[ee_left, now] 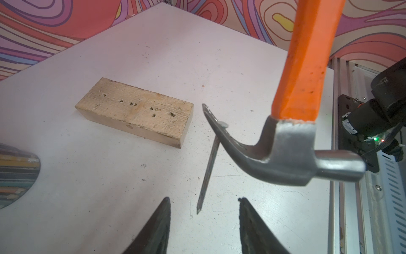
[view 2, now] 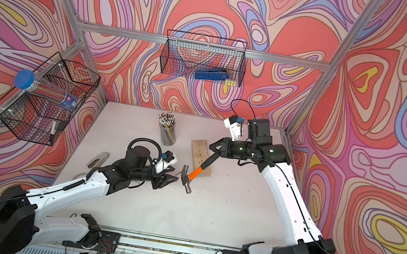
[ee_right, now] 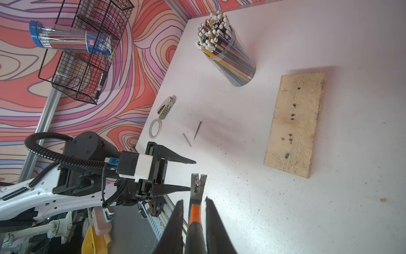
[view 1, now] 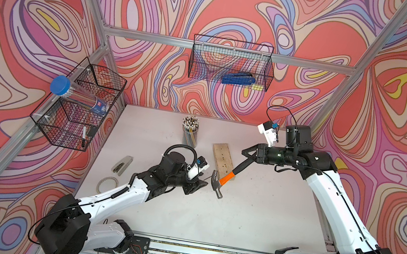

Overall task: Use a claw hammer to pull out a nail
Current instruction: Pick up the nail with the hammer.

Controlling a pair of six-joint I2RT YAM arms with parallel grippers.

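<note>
Right tool (ee_right: pixel 193 200): clamped on claw hammer (ee_left: pixel 285 151) handle | left tool (ee_left: pixel 204 198): spread, gripping nothing | nail (ee_left: pixel 208 167): caught in claw

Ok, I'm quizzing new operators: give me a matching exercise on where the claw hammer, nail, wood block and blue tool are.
Things: 1 claw hammer, 2 nail, 3 wood block, 4 blue tool.
Places: A in the wire basket, B flat on the table, C in the right gripper, D hooked in the claw.
Pairs: 1-C, 2-D, 3-B, 4-A.

Near-side table (view 1: pixel 250 225) open, centre blocked — claw hammer (view 1: pixel 229 177), wood block (view 1: pixel 221 156), pencil cup (view 1: pixel 190 132)
</note>
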